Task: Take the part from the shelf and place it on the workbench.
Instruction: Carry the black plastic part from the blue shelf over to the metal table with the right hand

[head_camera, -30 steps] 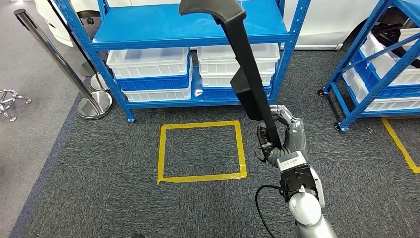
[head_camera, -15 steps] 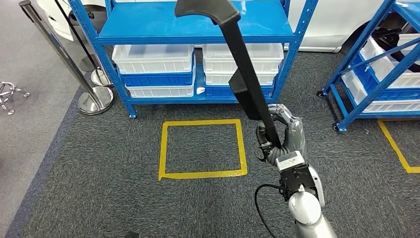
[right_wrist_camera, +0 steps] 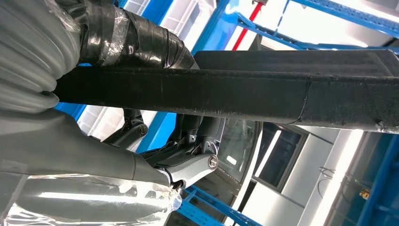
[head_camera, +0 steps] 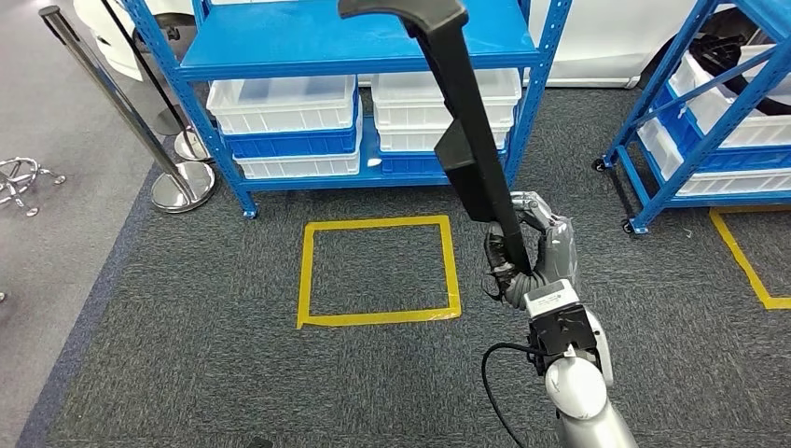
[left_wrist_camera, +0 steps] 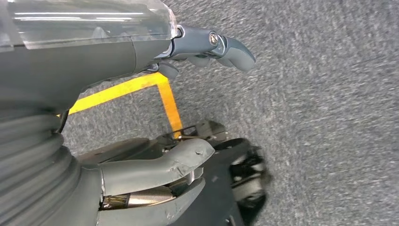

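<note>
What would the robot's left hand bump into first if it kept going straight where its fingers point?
Probably just the grey carpet. The left hand hangs over the floor, holding nothing; depth is hard to judge.

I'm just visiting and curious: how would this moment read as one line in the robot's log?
right hand: holds long black part upright | left hand: holds nothing, over carpet | ahead: blue shelf | workbench: not seen

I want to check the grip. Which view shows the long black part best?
The head view: the whole black part rises from the right robot hand. The right wrist view shows a close stretch of it.
</note>
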Controlling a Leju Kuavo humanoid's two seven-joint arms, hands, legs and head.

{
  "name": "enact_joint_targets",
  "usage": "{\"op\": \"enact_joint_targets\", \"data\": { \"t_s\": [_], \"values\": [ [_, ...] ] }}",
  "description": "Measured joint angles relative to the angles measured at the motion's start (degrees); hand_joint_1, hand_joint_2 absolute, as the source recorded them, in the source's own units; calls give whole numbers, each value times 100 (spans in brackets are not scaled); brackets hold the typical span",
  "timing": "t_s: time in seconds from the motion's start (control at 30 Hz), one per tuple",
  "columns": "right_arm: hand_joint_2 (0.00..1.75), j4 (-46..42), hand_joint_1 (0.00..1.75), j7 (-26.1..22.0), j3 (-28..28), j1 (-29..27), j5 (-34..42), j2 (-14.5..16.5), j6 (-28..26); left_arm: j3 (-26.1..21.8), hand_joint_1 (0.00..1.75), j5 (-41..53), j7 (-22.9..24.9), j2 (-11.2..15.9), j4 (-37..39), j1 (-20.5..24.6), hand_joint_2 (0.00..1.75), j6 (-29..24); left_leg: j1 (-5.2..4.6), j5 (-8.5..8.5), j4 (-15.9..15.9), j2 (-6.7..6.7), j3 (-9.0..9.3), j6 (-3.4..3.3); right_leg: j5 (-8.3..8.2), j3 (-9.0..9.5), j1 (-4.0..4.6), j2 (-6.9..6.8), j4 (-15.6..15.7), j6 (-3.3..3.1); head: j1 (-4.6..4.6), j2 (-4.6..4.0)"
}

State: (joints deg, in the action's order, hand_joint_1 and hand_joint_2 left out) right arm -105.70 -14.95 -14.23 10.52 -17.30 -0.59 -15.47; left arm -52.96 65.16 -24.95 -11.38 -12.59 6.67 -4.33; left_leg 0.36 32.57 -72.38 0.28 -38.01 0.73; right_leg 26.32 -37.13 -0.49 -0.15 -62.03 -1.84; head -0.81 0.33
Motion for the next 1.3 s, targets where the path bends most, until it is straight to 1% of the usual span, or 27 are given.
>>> {"op": "enact_joint_targets", "data": {
  "t_s": [0.03,0.1,0.13,0.17,0.23,0.27,0.3,0.37,0.4,0.43,0.47,0.5,0.53,0.6,0.63,0.67,0.73,0.77,0.83,0.9,0.93,0.97,1.0,1.07,1.13,1.23,1.3],
  "values": [
    [175,-1,175,0,0,1,-1,0,0,0,0,0,1,0,0,6,175,0,-15,-130,376,-5,282,-47,-46,-46,8,4,1,4,0,0],
    [175,-1,175,1,0,1,-1,1,0,0,0,0,1,5,0,25,175,-1,-63,-240,1113,-9,769,-140,-134,-95,4,4,24,39,0,0],
    [175,-1,175,2,0,1,-1,1,0,0,0,-2,1,8,0,32,175,-2,-94,-254,1322,-10,882,-176,-178,-98,-16,-2,46,72,0,0],
    [175,-1,175,2,0,1,-1,2,0,0,0,-4,2,10,0,36,175,-3,-124,-267,1416,-9,906,-202,-229,-96,-43,-7,79,113,-1,0],
    [175,0,175,3,2,-2,-1,5,0,0,0,-9,4,10,0,33,175,-4,-156,-428,1558,5,898,-260,-312,-98,-83,-11,147,188,0,0],
    [175,0,175,3,5,-4,-1,6,0,0,0,-9,7,10,0,32,175,-4,-154,-523,1653,16,896,-295,-258,-128,-83,-8,123,209,2,0],
    [175,1,175,4,8,-3,-1,7,0,0,0,-9,10,10,0,32,175,-4,-142,-628,1739,29,872,-333,-92,-185,-77,0,-6,223,2,0],
    [175,3,175,7,13,-4,-1,7,2,0,0,-11,20,10,0,34,175,-4,-126,-775,1796,39,758,-371,443,-350,-73,13,-569,241,4,0],
    [175,8,175,8,13,-8,-1,7,3,0,0,-13,24,10,0,33,175,-4,-124,-826,1781,42,679,-371,650,-415,-79,16,-895,259,3,0],
    [175,12,175,11,13,-15,-1,7,7,0,0,-13,26,10,0,31,175,-4,-120,-868,1755,45,596,-356,729,-427,-89,15,-1122,281,4,0],
    [175,16,175,14,13,-19,-1,7,13,0,0,-9,27,10,0,29,175,-4,-113,-904,1718,47,507,-341,686,-367,-102,12,-1195,307,3,0],
    [175,19,175,19,13,-19,-4,7,25,0,0,-5,27,7,0,28,175,-4,-100,-933,1665,49,410,-320,562,-216,-117,8,-1085,335,3,0],
    [175,19,175,24,13,-17,-13,7,40,0,0,-3,26,4,0,28,175,-3,-87,-953,1591,49,309,-296,434,23,-137,-1,-812,365,3,0],
    [175,19,175,31,13,-7,-51,7,76,0,0,-10,21,-1,0,25,175,-3,-78,-957,1411,42,122,-235,419,493,-142,-9,-179,383,-1,0],
    [175,19,175,31,13,-4,-75,4,90,0,0,-16,17,-1,0,25,175,-4,-82,-955,1322,39,59,-202,484,614,-138,-7,17,360,0,0],
    [175,21,175,32,13,-4,-96,1,100,-1,0,-20,13,-1,0,24,175,-6,-84,-962,1266,35,20,-168,549,642,-119,3,90,321,-2,0],
    [175,28,175,32,13,-7,-120,-7,109,-2,0,-22,6,0,0,21,175,-10,-64,-986,1213,33,-14,-100,523,598,-105,10,96,214,1,0],
    [175,31,175,33,13,-6,-125,-8,113,-2,0,-22,5,1,0,19,175,-10,-47,-935,1163,30,-45,-64,487,580,-99,8,98,164,-1,0],
    [175,33,175,33,13,-5,-130,-9,123,-2,0,-22,5,2,0,16,175,-11,-16,-608,779,23,-198,3,413,525,-103,0,110,83,-4,0],
    [175,38,175,32,13,-14,-144,-10,123,-2,0,-23,4,2,0,12,175,-11,13,-168,70,21,-437,56,356,449,-88,0,108,56,-7,0],
    [175,42,175,31,13,-22,-155,-10,120,-2,0,-23,4,1,0,8,175,-11,25,-48,-219,22,-516,71,332,417,-80,0,107,58,-7,0],
    [175,46,175,31,13,-29,-169,-11,115,-2,0,-24,3,1,0,2,175,-11,32,-32,-340,22,-512,74,313,390,-74,1,106,63,-7,0],
    [175,49,175,31,13,-36,-183,-11,111,-2,0,-25,1,0,0,-3,175,-11,35,-118,-249,20,-403,65,299,374,-71,3,106,72,-7,0],
    [175,50,175,31,13,-43,-225,-11,103,-2,0,-26,-7,-1,0,-4,175,-11,27,-413,458,10,57,11,284,368,-72,7,107,90,-7,0],
    [175,49,175,31,14,-41,-292,-11,83,-4,0,-30,-15,1,0,2,175,-17,-15,-544,1111,-11,454,-50,258,357,-81,9,115,134,-7,0],
    [175,49,175,31,16,-55,-379,-11,42,-10,0,-36,-21,5,0,-6,175,-31,-72,-579,1387,-22,557,-128,201,335,-111,12,167,243,-7,0],
    [175,48,175,30,26,-65,-387,-15,34,-13,0,-37,-21,8,0,-8,175,-34,-63,-663,1538,-5,599,-208,283,294,-111,10,87,285,-4,0]
  ]
}}
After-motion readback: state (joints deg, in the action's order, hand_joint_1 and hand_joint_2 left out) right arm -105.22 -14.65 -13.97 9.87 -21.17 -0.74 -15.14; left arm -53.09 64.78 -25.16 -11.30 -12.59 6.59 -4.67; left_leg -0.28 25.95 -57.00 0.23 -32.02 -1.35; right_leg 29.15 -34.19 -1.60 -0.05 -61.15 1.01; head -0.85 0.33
